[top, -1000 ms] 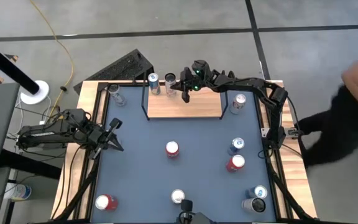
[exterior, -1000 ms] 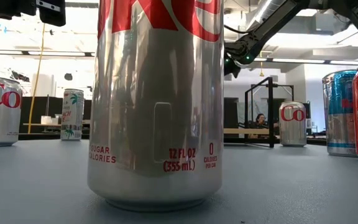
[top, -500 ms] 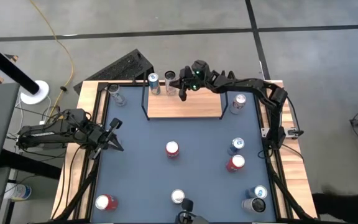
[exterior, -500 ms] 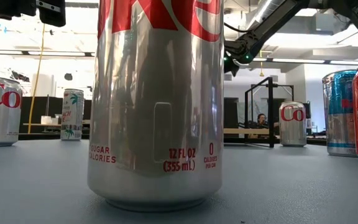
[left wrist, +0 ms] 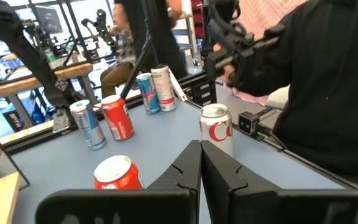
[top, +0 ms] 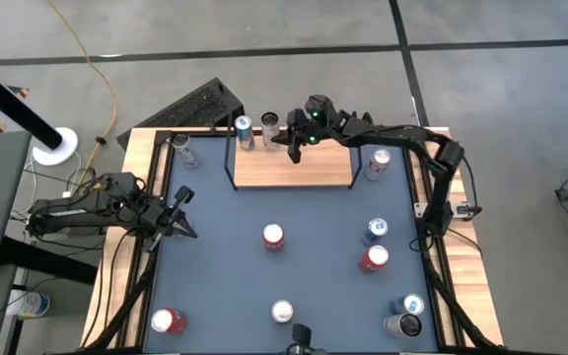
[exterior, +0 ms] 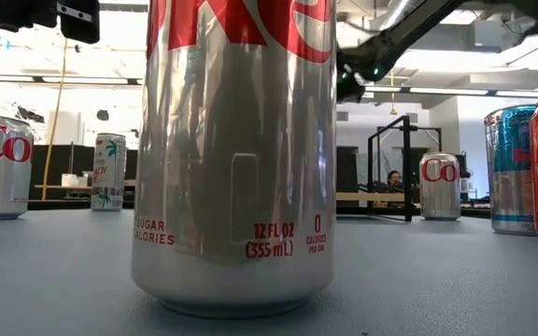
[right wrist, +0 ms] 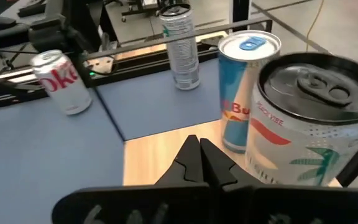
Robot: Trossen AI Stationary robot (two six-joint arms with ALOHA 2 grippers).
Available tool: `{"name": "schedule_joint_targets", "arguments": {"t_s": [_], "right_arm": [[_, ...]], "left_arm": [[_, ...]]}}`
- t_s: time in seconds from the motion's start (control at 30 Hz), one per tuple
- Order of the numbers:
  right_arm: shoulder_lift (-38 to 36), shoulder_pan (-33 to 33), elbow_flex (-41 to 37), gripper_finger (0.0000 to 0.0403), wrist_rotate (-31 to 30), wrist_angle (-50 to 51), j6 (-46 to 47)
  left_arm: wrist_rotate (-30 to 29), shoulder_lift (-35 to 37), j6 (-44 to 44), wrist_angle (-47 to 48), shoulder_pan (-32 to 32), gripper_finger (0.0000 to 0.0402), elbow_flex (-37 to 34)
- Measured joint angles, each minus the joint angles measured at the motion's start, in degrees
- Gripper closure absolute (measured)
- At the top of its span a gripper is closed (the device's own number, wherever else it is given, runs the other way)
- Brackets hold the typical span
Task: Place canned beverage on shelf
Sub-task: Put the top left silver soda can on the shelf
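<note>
High view: I'm hovering my clenched, empty right gripper over the shelf beside two cans; left gripper is waiting clenched.

Even, soft light fills the high view; the cans cast only faint shadows on the table. In the low view, bright windows and ceiling strips at the top blow out white, and the big can at centre carries streaky reflections. In both wrist views the near fingers at the bottom are soft, and the edges bend slightly.
</note>
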State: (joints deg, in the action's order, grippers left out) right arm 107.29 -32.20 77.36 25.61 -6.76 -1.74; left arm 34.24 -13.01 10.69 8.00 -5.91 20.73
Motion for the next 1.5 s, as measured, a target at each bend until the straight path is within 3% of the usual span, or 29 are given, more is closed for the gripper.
{"name": "schedule_joint_targets", "arguments": {"t_s": [0.23,0.5,0.8,0.87,1.03,1.23,1.33,1.43,1.5], "right_arm": [[-10.63,3.04,0.00,0.0403,-0.07,15.22,-4.48],[-22.91,12.73,0.02,0.0403,-1.60,38.20,-6.91],[-31.73,26.50,0.02,0.0403,-23.62,64.28,8.24],[-32.65,27.78,0.02,0.0403,-25.83,69.49,13.33],[-33.58,29.35,0.02,0.0403,-28.44,70.75,18.30],[-35.11,29.44,-0.02,0.0403,-39.31,81.20,21.78],[-38.49,29.18,-1.77,0.0403,-45.15,81.62,25.00],[-43.32,27.27,-5.88,0.0403,-44.54,78.96,27.03],[-46.43,26.38,-9.38,0.0403,-40.92,74.31,27.22]], "left_arm": [[-0.44,-1.44,0.01,0.07,0.00,0.0401,0.00],[-1.27,-5.48,0.64,0.07,0.00,0.0401,0.00],[-2.17,-10.18,0.64,0.07,0.00,0.0401,0.00],[-2.17,-11.13,0.64,0.00,0.00,0.0401,0.00],[-3.48,-13.12,0.68,0.01,0.00,0.0401,0.02],[-3.68,-15.22,2.14,-0.19,0.00,0.0401,0.02],[-3.69,-16.37,0.99,-0.06,0.00,0.0401,0.02],[-4.01,-17.50,0.53,0.38,0.00,0.0401,0.02],[-4.85,-18.14,0.39,0.38,0.00,0.0401,0.02]]}}
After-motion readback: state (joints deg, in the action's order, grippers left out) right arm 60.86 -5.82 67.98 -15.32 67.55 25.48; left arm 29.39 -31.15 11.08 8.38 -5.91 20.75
